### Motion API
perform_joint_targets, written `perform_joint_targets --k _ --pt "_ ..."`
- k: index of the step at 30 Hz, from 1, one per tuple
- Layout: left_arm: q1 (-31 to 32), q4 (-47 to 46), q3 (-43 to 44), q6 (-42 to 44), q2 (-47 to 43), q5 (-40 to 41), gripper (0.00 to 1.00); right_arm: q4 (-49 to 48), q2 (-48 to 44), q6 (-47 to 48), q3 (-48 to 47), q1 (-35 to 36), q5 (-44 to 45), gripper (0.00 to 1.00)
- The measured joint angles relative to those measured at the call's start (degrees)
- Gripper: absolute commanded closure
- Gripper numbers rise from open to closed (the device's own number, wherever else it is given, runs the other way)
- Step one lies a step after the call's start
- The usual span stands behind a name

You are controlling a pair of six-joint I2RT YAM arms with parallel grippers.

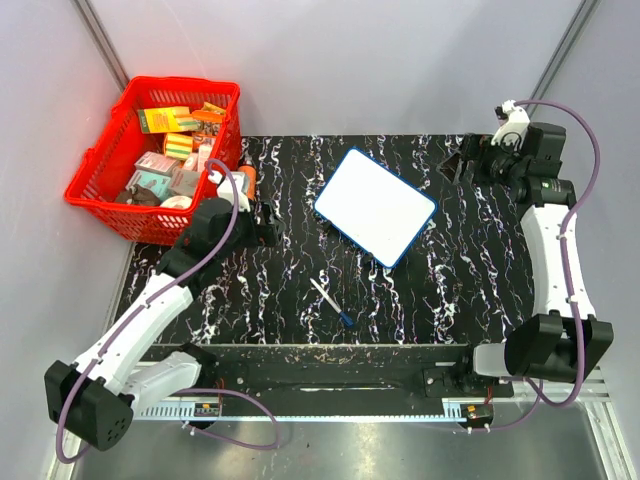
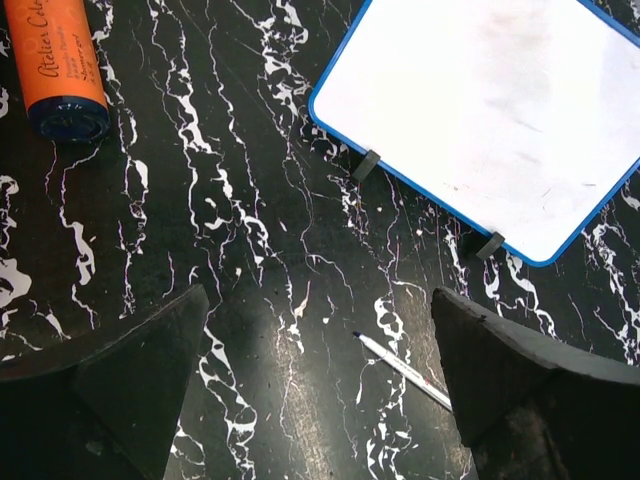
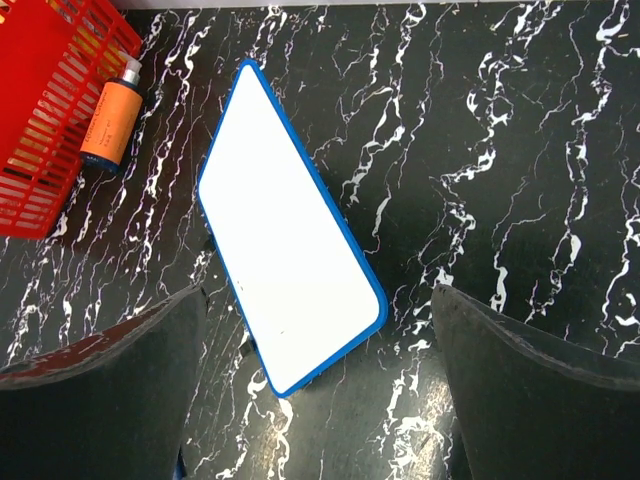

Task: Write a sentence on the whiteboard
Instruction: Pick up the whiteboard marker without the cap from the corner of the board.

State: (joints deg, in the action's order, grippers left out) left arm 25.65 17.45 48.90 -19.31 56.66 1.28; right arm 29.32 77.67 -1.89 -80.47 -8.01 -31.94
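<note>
Whiteboard flat on the table, both my grippers spread and holding nothing.
The small rectangular white whiteboard (image 1: pixel 375 207) with its thin blue rim lies skewed on the black white-veined table (image 1: pixel 420 310), between my left gripper (image 2: pixel 320 400) and my right gripper (image 3: pixel 320 390), touching neither. A thin white pen with a blue end (image 1: pixel 330 302) lies near the board's near edge, apart from it. An orange tube (image 2: pixel 60 60) lies just beside the red plastic basket (image 1: pixel 100 190).

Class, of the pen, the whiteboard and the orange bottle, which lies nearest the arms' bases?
The thin white pen; the whiteboard and orange bottle lie farther back.
</note>
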Motion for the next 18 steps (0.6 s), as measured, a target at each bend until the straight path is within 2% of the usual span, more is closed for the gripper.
perform_joint_targets --k 5,9,14,18 --pt "0.00 -0.74 0.02 0.02 0.76 0.02 0.01 0.92 0.00 1.51 0.00 2.34 0.09 0.00" --pt "0.00 -1.20 -0.17 0.07 -0.24 0.00 0.01 3.93 -0.02 5.90 -0.28 10.21 1.03 0.00" --pt "0.02 -2.21 -0.74 0.11 -7.32 0.09 0.01 8.02 0.87 11.30 -1.84 18.73 0.74 0.00" --pt "0.02 -2.58 0.09 -0.04 -11.26 0.90 0.01 10.19 4.28 14.62 -3.15 24.20 0.59 0.09"
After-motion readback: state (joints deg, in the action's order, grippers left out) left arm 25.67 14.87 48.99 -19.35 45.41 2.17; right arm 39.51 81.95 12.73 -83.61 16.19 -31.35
